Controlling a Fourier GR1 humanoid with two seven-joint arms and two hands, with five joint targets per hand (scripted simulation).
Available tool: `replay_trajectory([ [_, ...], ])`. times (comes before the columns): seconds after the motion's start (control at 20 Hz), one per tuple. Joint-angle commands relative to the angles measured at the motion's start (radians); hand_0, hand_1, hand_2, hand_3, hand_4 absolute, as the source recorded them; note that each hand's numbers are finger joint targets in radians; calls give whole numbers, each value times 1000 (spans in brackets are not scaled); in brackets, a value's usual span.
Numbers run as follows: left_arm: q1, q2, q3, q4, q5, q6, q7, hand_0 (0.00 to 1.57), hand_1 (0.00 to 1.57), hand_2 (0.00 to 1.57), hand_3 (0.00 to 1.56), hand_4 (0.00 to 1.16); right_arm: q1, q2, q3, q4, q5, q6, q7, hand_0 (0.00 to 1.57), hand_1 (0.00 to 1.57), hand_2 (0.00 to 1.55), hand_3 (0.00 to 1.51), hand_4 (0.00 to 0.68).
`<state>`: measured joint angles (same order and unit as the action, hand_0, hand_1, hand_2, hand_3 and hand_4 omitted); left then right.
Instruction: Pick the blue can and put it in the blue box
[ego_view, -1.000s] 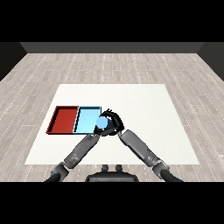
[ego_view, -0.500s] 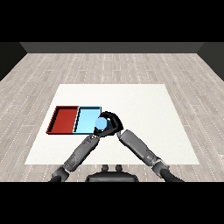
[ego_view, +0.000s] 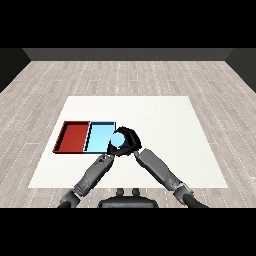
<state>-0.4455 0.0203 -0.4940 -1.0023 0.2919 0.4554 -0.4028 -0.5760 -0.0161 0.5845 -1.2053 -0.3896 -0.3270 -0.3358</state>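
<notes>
The right robot hand (ego_view: 129, 138) is curling round the blue can (ego_view: 118, 140), with its dark fingers wrapping over the can's top and right side. Only the can's pale blue face is showing; the rest of it is sitting behind the fingers. The can is hanging over the right edge of the light blue tray (ego_view: 99, 137), near the tray's front right corner, and whether it is touching the tray floor or being held above it is hard to make out.

The left robot hand (ego_view: 110, 151) is lying just under the can, at the tray's front edge. It is mostly covered by the right robot hand and the can, so I cannot tell how its fingers are standing. Its grey forearm is running down toward the lower left, and the right forearm toward the lower right; both are being cut off at the bottom of the view.

The red tray (ego_view: 73, 136) is lying just beside the light blue tray, on its left, their walls touching. Both are resting on the white tabletop (ego_view: 165, 125), which is sitting on a grey plank floor (ego_view: 130, 75).
</notes>
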Motion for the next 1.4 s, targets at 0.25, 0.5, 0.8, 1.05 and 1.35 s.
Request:
replay_trajectory([
  [0.25, -15, -20, 37, 128, 45, -67, -98, 1571, 1571, 1516, 1448, 1097, 34, 16, -39, -44, 28, 23, 50, 0, 0, 0, 0, 0],
  [0.5, -48, 23, 76, 76, 33, -88, -18, 1571, 1571, 1549, 1480, 1137, 87, 16, -38, -49, 51, 70, 4, 0, 0, 0, 0, 0],
  [0.8, 24, 43, 23, -52, -23, -18, 45, 1571, 1571, 1571, 1506, 1134, 58, 16, -149, -86, 26, 110, 88, 0, 0, 0, 0, 0],
  [1.05, 67, -17, 21, -14, -98, 10, -3, 1571, 1571, 1571, 1500, 1131, 207, -47, -156, -301, 63, 130, 151, 0, 0, 0, 0, 0],
  [1.35, 30, -1, 80, 45, -83, -13, -19, 1571, 1571, 1571, 1494, 1125, 294, -105, -242, -480, 50, 133, 198, 0, 0, 0, 0, 0],
])
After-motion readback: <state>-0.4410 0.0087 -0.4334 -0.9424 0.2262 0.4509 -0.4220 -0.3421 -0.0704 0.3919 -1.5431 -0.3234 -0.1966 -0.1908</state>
